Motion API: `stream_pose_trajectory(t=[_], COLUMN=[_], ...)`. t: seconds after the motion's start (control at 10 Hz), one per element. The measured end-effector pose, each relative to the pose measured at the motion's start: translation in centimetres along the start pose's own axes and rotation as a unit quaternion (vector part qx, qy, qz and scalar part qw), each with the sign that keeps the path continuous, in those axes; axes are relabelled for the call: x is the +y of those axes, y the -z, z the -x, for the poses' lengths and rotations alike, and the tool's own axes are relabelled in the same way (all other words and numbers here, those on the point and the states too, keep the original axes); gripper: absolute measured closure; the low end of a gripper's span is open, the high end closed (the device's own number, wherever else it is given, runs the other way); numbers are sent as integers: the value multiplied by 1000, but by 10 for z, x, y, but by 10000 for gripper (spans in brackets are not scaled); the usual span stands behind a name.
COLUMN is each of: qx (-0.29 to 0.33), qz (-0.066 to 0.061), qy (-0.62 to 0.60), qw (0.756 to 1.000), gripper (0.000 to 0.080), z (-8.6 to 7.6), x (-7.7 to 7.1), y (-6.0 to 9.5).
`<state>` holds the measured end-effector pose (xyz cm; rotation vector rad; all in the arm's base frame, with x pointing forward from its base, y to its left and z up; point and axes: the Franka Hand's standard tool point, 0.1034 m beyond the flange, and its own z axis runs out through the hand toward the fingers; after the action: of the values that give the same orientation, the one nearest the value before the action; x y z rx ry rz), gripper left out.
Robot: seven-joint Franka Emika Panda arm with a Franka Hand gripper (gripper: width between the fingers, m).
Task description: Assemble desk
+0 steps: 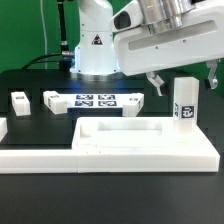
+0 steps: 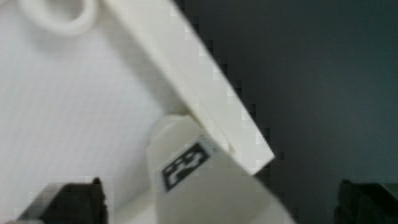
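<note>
1. The tabletop (image 1: 130, 131) lies flat on the black table (image 1: 40, 125), with its raised rims facing up.
2. One leg (image 1: 185, 105) stands upright at the tabletop's far corner, on the exterior view's right. A black-and-white tag on it faces the camera.
3. It is not possible to tell whether this leg is seated in the corner or only stands just behind the far edge.
4. The gripper (image 1: 186, 88) hangs above this same corner with its two fingers (image 1: 157, 86) spread wide. The top of the leg is between them, and neither finger seems to touch it.
5. In the wrist view the gripper (image 2: 219, 205) shows two dark fingertips (image 2: 75, 200) well apart. The tagged leg (image 2: 183, 165) is between them, at the end of a rim of the tabletop (image 2: 71, 110).
6. A second leg (image 1: 20, 100) lies on the table beyond the tabletop's far edge, well apart from its corner on the exterior view's left.
7. The marker board (image 1: 95, 100) lies flat beyond the far edge, between the second leg and the upright leg.
8. A low white rail (image 1: 35, 152) lies beside the tabletop's edge on the exterior view's left. The border between the two is hard to see.
</note>
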<state>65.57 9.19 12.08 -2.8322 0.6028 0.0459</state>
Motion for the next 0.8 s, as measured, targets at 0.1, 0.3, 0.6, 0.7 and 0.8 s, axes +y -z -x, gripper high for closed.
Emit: stream_pose_trajectory(t=[0.1, 0.3, 0.6, 0.7, 0.8], qx=[5, -4, -3, -2, -1], qz=[20, 38, 38, 37, 38], qy=[81, 175, 158, 126, 94], qw=[997, 984, 987, 991, 995], gripper=[151, 151, 263, 263, 447], z=[-7, -10, -10, -10, -10], x=[-4, -4, -4, -5, -4], y=[1, -6, -6, -6, -6])
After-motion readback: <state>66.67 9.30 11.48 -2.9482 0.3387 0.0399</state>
